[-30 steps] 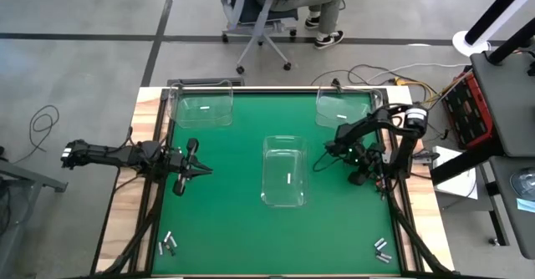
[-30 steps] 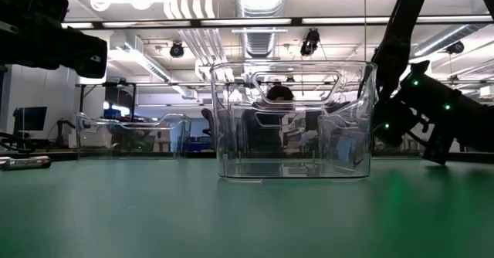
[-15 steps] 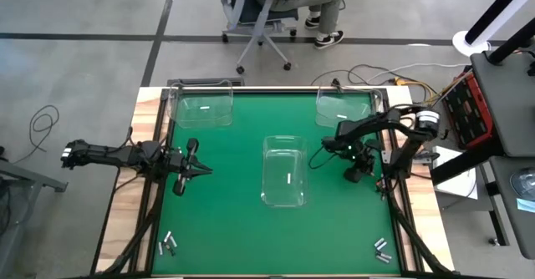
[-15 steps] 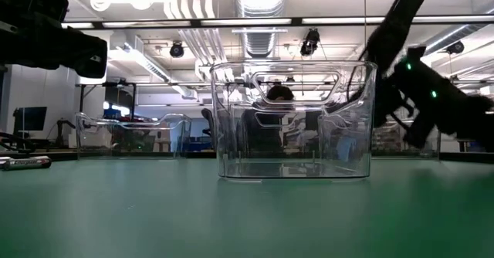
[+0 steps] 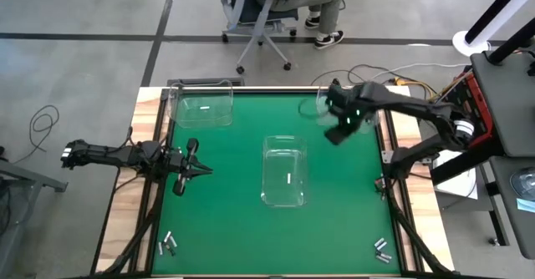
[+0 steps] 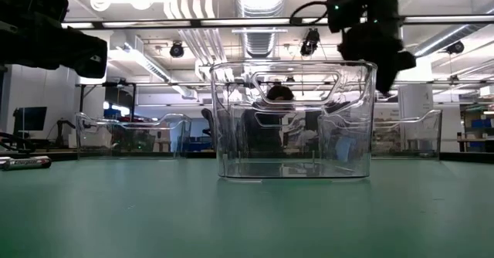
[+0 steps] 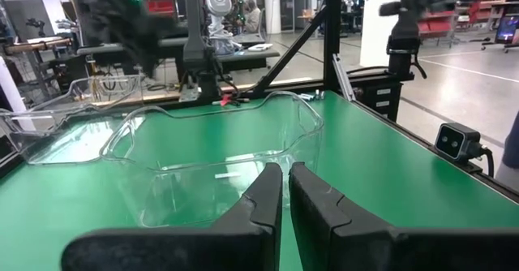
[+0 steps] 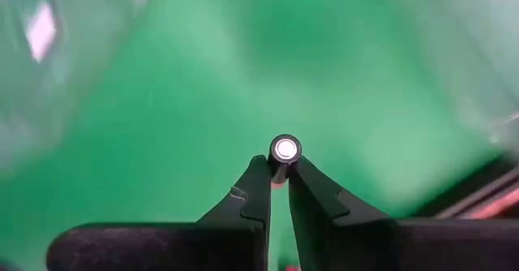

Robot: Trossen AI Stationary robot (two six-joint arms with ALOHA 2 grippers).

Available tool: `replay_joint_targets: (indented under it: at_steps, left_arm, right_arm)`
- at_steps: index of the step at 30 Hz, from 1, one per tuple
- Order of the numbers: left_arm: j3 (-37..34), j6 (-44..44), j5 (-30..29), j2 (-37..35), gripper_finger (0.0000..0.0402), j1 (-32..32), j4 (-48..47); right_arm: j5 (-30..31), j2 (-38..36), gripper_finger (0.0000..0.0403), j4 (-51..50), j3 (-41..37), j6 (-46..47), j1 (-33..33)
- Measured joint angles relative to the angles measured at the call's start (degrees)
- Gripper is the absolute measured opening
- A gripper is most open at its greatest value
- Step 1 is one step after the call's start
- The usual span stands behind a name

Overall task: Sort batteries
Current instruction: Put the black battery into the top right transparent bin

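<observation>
Held battery (image 8: pixel 285 148): clamped in the right gripper (image 5: pixel 338 127), long axis running out along the fingers.
Position: above the green mat, between the far-right corner bin (image 5: pixel 334 106) and the centre bin (image 5: pixel 284 172).
Left gripper (image 5: pixel 196 170): narrow, idle near the bench's (image 5: pixel 234 220) left edge.
Views: only the right wrist view shows the battery.

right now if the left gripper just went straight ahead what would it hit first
Probably the near wall of the clear plastic bin in the middle of the green table: the left gripper, fingers nearly shut, points straight at it.
</observation>
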Motion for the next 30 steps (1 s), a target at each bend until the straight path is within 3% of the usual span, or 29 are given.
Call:
replay_joint_targets:
  at_steps: [6, 12, 20, 26, 30]
  left_arm:
    - [0.0, 0.0, 0.0, 0.0, 0.0007, 0.0, 0.0]
    - [0.0, 0.0, 0.0, 0.0, 0.0007, 0.0, 0.0]
    - [0.0, 0.0, 0.0, 0.0, 0.0007, 0.0, 0.0]
    - [0.0, 0.0, 0.0, 0.0, 0.0007, 0.0, 0.0]
    - [0.0, 0.0, 0.0, 0.0, 0.0007, 0.0, 0.0]
  right_arm:
    - [0.5, 7.1, 0.0022, 7.7, 1.2, -0.5, -14.5]
    - [0.5, 17.5, 0.0022, 11.0, 1.1, -0.2, -23.2]
    - [0.0, 26.9, 0.0022, 14.2, 1.3, 3.2, -27.5]
    - [0.4, 28.9, 0.0025, 14.7, 1.4, 5.2, -28.0]
    - [1.0, 28.7, 0.0055, 15.1, 1.4, 6.5, -28.2]
